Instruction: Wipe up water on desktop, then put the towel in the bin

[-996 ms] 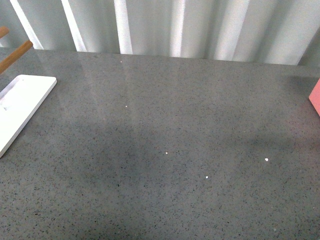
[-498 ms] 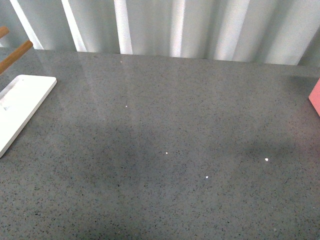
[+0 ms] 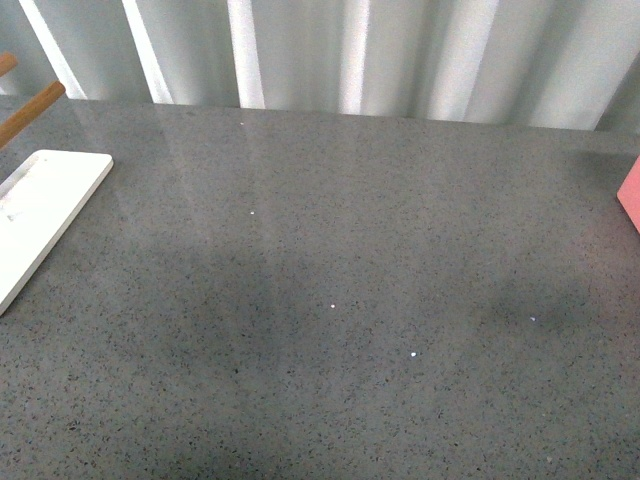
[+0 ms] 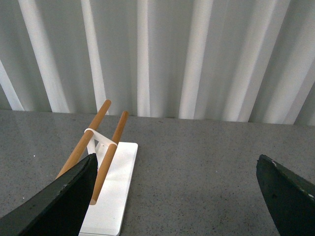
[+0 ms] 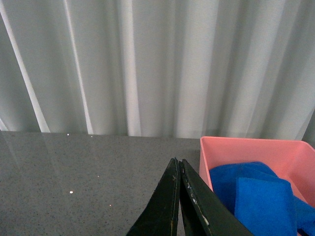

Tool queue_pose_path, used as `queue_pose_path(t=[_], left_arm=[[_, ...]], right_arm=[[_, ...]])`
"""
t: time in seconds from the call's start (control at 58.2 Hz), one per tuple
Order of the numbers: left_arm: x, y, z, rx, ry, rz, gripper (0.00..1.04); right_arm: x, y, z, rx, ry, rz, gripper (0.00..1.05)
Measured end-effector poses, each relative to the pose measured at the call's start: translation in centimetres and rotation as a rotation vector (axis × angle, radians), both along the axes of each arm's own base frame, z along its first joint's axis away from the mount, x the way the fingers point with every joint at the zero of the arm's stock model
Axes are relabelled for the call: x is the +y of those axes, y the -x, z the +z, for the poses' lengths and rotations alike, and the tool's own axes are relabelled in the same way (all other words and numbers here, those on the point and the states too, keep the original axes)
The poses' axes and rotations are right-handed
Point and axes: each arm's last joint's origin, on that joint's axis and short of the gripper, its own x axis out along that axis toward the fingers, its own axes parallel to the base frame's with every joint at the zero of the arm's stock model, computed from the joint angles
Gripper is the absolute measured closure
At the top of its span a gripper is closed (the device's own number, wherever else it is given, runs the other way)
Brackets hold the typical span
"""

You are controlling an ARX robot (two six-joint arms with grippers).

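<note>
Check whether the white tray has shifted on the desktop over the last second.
No. In the front view the white tray sits at the same spot on the desktop, its corner equally near the wooden rod.

White flat tray (image 3: 45, 215) sits at far left in front view, partly cropped. Left wrist view shows the same tray (image 4: 110, 196) carrying a white bracket (image 4: 101, 140) that holds two wooden rods (image 4: 96, 150) side by side, tilted upward toward the curtain. Pale pleated curtain (image 3: 350, 50) runs along the whole back edge. A few tiny white specks (image 3: 414, 355) mid-surface, possibly crumbs or glints, too small to tell.
</note>
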Motion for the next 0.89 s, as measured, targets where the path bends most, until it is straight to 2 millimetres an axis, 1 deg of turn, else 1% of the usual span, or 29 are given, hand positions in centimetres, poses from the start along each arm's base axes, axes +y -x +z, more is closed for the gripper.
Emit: queue_pose_path(t=[0.155,0.206,0.258,0.893], left_arm=[[0.0,0.0,0.0,0.0,0.0,0.0,0.07],[0.0,0.0,0.0,0.0,0.0,0.0,0.07],[0.0,0.0,0.0,0.0,0.0,0.0,0.07],[0.0,0.0,0.0,0.0,0.0,0.0,0.07]], right_arm=[[0.0,0.3,0.0,0.0,0.0,0.0,1.02],[0.0,1.0,-0.5,0.034,0.0,0.0,1.02],[0.0,1.4,-0.3,0.006,0.0,-0.003,1.02],[0.0,1.4,-0.3,0.006,0.0,-0.003,1.02]])
